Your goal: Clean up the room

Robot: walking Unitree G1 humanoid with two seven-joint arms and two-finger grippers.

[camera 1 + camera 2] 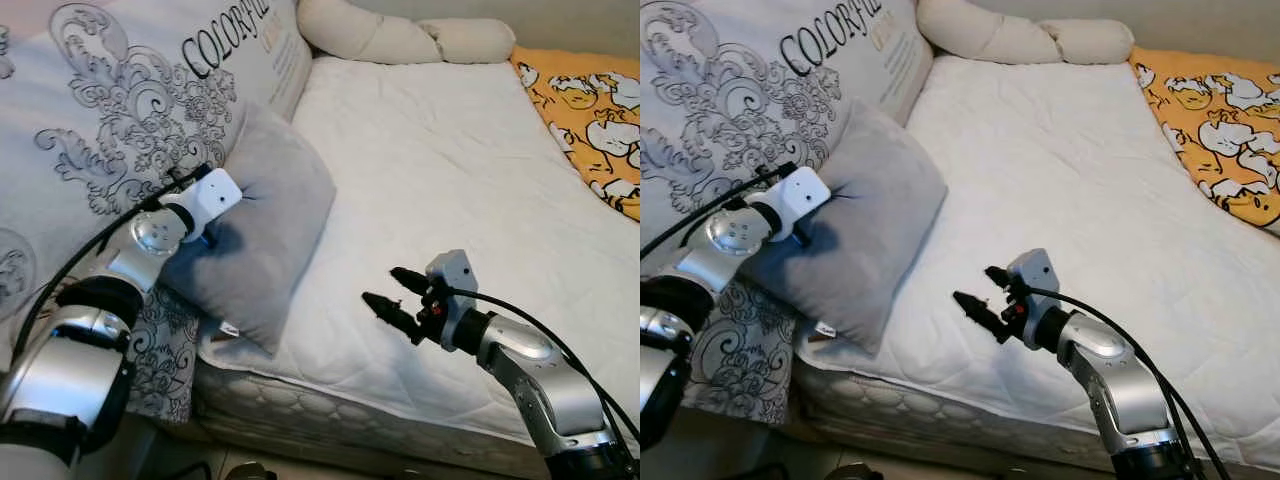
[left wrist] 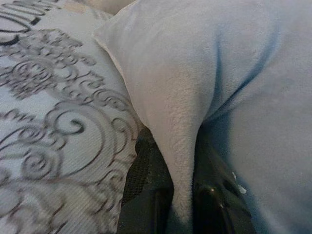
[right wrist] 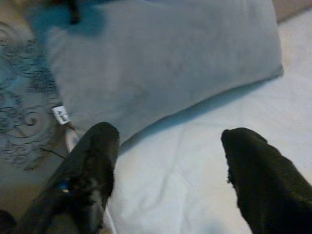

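Bed: white mattress cover, filling the centre and right of the frame.
Grey pillow: left of centre, lying at the bed's left edge, leaning against a large patterned cushion lettered "COLORFUL".
Left tool: pressed into the grey pillow's left side; wrist view shows its black fingers pinching a fold of the fabric.
Right tool: lower centre, above the bed's front edge, fingers spread wide, holding nothing.
Cream bolster: top centre.
Orange printed blanket: upper right.
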